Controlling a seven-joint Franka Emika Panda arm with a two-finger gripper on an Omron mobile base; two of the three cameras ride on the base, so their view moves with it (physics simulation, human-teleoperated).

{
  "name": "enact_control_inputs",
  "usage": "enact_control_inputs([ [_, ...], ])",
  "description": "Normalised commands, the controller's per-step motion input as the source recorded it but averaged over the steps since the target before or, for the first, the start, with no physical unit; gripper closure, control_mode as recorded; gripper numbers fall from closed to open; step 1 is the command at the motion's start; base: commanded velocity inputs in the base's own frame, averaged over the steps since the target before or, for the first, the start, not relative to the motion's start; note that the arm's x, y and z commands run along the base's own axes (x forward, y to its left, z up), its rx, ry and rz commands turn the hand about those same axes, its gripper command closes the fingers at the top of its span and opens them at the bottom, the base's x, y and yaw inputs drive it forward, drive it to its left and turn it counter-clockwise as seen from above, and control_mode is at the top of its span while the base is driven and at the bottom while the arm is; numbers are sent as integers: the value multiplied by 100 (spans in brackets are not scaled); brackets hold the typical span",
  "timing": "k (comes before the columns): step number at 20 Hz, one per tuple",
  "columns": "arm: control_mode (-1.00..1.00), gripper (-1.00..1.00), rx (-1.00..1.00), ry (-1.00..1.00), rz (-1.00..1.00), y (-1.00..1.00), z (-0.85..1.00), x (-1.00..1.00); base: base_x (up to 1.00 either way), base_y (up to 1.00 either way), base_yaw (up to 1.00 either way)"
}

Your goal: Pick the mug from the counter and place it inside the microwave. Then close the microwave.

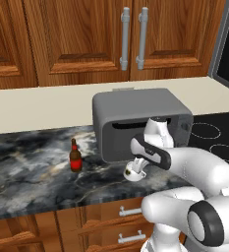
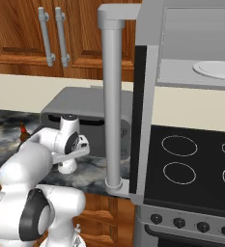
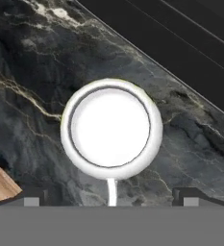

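The white mug [image 3: 109,127] stands upright on the dark marbled counter [image 3: 31,57], seen from straight above, its thin handle pointing to the bottom of the hand view. My gripper [image 3: 111,198] hangs open just above it, one fingertip [image 3: 32,197] on each side of the handle, holding nothing. From the left base view the mug [image 1: 134,172] sits under my gripper [image 1: 136,163], in front of the slotted box. The microwave [image 2: 196,34] stands to the right above the stove, its door swung open with the long bar handle [image 2: 113,96] toward me and the white plate [image 2: 217,69] inside.
A dark grey slotted box [image 1: 140,118] stands right behind the mug. A brown red-labelled bottle [image 1: 75,157] is to the left on the counter [image 1: 27,167]. A black stovetop [image 2: 191,159] lies right of the counter, under the open door. Wooden drawers [image 1: 111,221] run below.
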Motion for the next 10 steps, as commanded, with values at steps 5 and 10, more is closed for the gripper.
enact_control_inputs([
  [5, -100, -100, 0, 4, 0, 0, -10, 0, 0, 0, 0],
  [10, -100, -100, 0, 0, 0, 0, -14, 0, 0, 0, 0],
])
